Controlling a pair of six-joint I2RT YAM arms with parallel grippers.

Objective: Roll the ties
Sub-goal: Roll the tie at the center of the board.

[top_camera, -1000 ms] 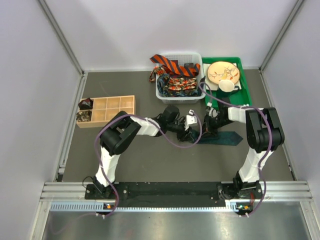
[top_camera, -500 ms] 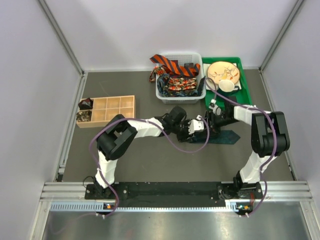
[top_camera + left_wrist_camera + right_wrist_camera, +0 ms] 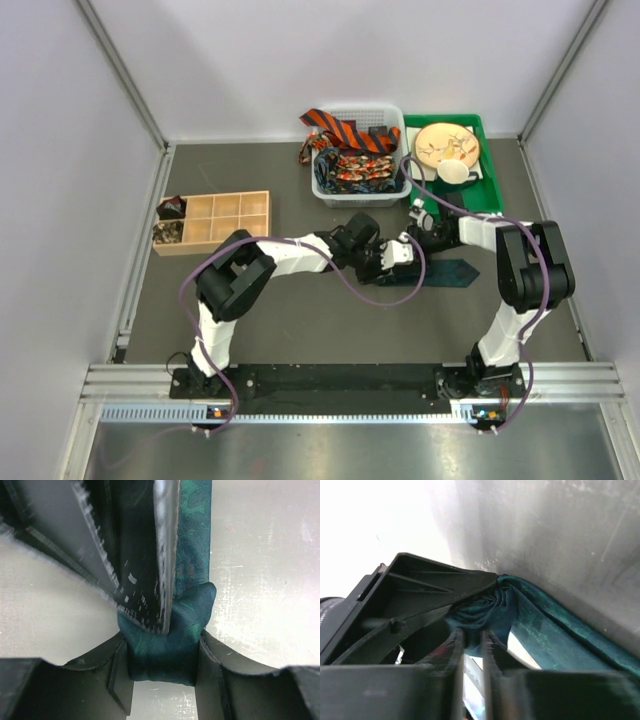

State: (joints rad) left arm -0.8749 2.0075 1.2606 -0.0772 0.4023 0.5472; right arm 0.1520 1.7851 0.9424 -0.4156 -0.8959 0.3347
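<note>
A dark teal tie (image 3: 455, 273) lies flat on the table right of centre, its left end wound into a small roll (image 3: 165, 645). My left gripper (image 3: 162, 665) is shut on that roll, one jaw at each side. My right gripper (image 3: 472, 635) comes in from above with its jaws almost together, pinching a fold at the roll's end (image 3: 492, 605). In the top view both grippers (image 3: 393, 255) (image 3: 413, 243) meet over the roll. An orange-and-black striped tie (image 3: 335, 128) hangs over the basket, with dark red-patterned ties (image 3: 357, 172) inside.
The white basket (image 3: 322, 185) stands at the back centre. A green tray (image 3: 490, 180) with a plate and a cup is to its right. A wooden compartment box (image 3: 215, 222) sits at the left. Purple cables loop off both arms.
My left gripper has barely moved along the tie. The right gripper has moved up and left, closing in on the roll beside the left gripper.
</note>
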